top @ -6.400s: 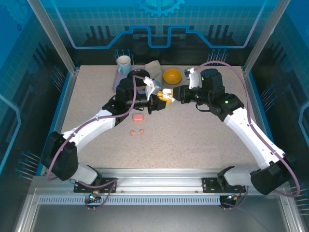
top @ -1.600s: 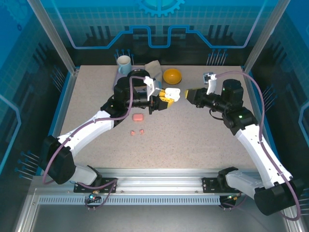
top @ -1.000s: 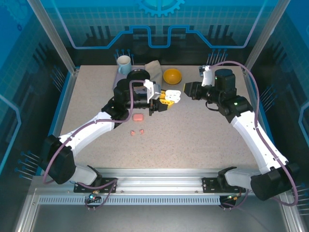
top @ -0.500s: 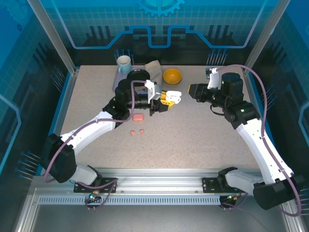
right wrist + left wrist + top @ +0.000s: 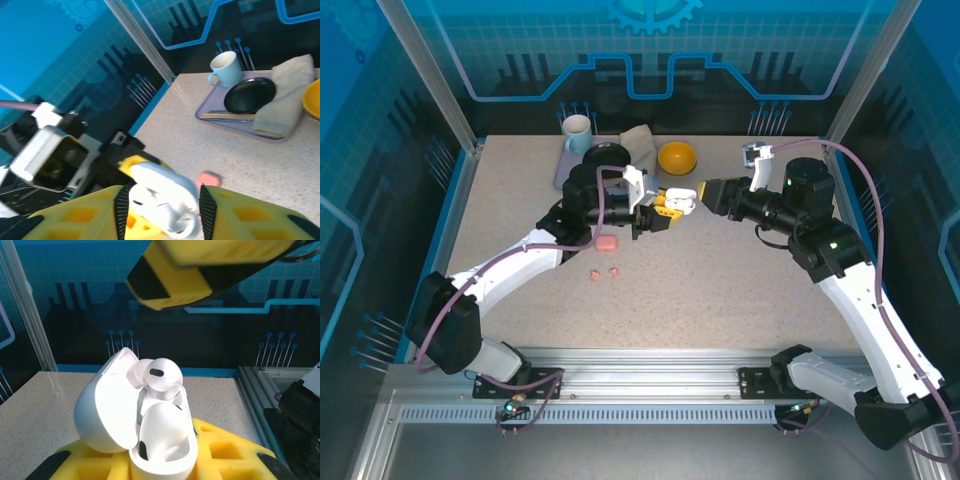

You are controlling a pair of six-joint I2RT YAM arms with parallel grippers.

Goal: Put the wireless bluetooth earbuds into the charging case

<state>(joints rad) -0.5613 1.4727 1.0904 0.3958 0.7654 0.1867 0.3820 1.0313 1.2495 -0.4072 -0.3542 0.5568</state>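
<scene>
The left claw (image 5: 663, 207) grips the open white case (image 5: 165, 440) above the far middle of the counter (image 5: 720, 290). One white earbud (image 5: 162, 377) sits on top, not fully in. The right claw (image 5: 705, 193), fingers apart, should press it down softly and straight.

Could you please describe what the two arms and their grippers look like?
Both the left arm and right arm have white shells on the links and black joint housings. A mauve cable loops along each. The left gripper and right gripper carry yellow fingers with square recesses and black edging.
</scene>
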